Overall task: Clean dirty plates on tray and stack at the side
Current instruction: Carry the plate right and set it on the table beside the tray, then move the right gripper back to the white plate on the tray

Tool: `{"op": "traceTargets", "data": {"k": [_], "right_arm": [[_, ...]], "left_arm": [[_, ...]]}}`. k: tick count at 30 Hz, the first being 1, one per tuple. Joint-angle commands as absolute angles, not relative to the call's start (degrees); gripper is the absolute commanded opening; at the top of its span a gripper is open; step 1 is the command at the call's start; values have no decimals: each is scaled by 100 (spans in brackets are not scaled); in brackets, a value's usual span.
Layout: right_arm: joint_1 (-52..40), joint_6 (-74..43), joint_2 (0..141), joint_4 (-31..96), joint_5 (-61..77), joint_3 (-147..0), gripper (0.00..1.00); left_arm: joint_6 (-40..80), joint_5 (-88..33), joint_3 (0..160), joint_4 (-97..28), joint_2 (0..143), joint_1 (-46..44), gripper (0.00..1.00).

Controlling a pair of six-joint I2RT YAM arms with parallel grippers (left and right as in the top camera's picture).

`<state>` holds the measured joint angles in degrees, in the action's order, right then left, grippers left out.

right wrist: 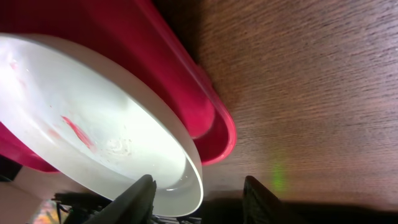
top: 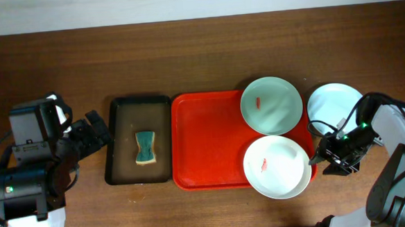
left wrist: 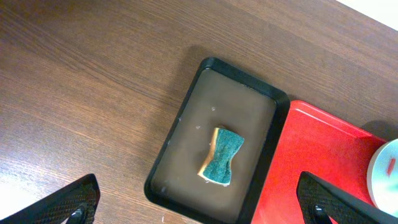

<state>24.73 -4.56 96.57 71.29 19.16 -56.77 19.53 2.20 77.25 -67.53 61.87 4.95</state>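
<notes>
While right claw (top: 319, 159) is nearing front plate (top: 277, 166) at its rim, unclamped, left claw (top: 100, 129) is hanging released; plate is looking stiff, slick, breakable; thin rim is seeming the safest hold.

You look down on a brown wood-grain table (left wrist: 93, 74). On it sits a black rectangular plastic tray (left wrist: 242, 99), and a waisted sponge (left wrist: 222, 157), teal on top and yellow beneath, lies flat inside it. Just beside its right side is the bright red plastic tray (left wrist: 311, 149). A pale round plate (left wrist: 387, 174) with a small red smear shows at the right edge, over the red tray. Your left gripper (left wrist: 205, 208) has its black fingers (left wrist: 71, 202) spread wide, one in each lower corner.
</notes>
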Motion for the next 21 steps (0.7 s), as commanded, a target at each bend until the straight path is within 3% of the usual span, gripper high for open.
{"op": "traceTargets", "data": {"k": [1, 6, 15, 17, 21], "right_arm": [[2318, -493, 9583, 7109, 1883, -5645, 41], [1782, -1149, 9583, 7019, 1153, -5623, 41], [1151, -1197, 9583, 6982, 1066, -5605, 39], [1153, -1258, 9583, 6943, 1066, -5524, 29], [1153, -1402, 9583, 6919, 1068, -5483, 27]], "left_arm": [[2010, 281, 7741, -6744, 6149, 519, 99], [2010, 281, 7741, -6744, 6149, 519, 99], [2010, 281, 7741, -6744, 6149, 519, 99], [2010, 283, 7741, -6744, 6147, 519, 99], [2010, 281, 7741, -6744, 6149, 519, 99]]}}
